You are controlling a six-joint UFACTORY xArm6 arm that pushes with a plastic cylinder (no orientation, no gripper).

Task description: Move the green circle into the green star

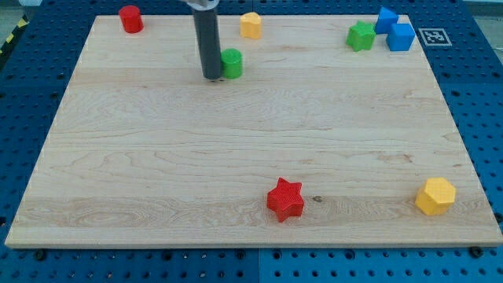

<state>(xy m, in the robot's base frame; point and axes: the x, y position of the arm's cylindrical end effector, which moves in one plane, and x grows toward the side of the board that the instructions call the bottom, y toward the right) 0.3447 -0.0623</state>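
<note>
The green circle [233, 63] sits on the wooden board [157, 157] near the view's top, left of centre. My tip [211, 77] stands right against the circle's left side, touching or nearly touching it. The green star [361, 36] lies far to the right near the view's top edge, well apart from the circle.
A yellow block [251, 25] lies just above and right of the green circle. Two blue blocks [394, 30] sit beside the green star on its right. A red cylinder [130, 18] is at the top left. A red star [285, 200] and a yellow hexagon [435, 196] lie near the bottom.
</note>
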